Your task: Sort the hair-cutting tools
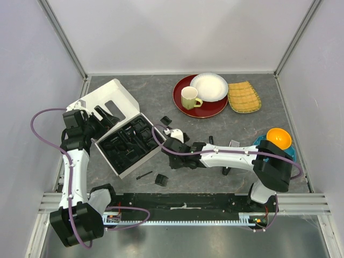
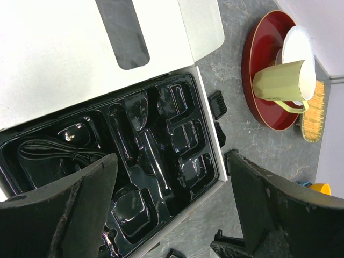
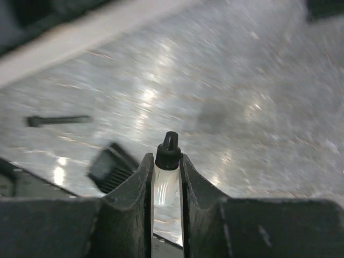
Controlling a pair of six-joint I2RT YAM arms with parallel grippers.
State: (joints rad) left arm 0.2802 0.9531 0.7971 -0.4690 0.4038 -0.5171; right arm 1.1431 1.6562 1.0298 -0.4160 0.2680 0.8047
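The left hand (image 1: 110,118) hangs over the far-left end of the white box (image 1: 102,97), its fingers (image 2: 86,209) spread wide and holding nothing. The box lies open on the desk (image 1: 252,123) with its lid folded back. Its black tray (image 2: 212,161) shows glossy moulded compartments. A black cord (image 2: 48,153) lies coiled in the leftmost one. Whether the small compartments on the tray's right side hold guards, I cannot tell.

Just outside the tray's right edge, two ribbed comb guards (image 2: 217,102) lie loose on the desk, close to each other. Nearer the arms' bases, a thin black piece (image 1: 143,175) lies flat in front of the box, with another guard (image 1: 161,179) just to its right.

The right hand (image 3: 167,161) reaches across to the middle of the desk, close to the box's right corner. It is pinched narrow on a small pale bottle (image 3: 166,185) with a black cap, held upright between the pads. The wrist view is blurred.

Further right and back stands a red plate (image 1: 180,102) carrying a yellow mug (image 1: 189,98) and a white bowl (image 1: 209,86). A woven mat (image 1: 244,97) lies beside it. An orange bowl (image 1: 279,138) sits near the right wall.
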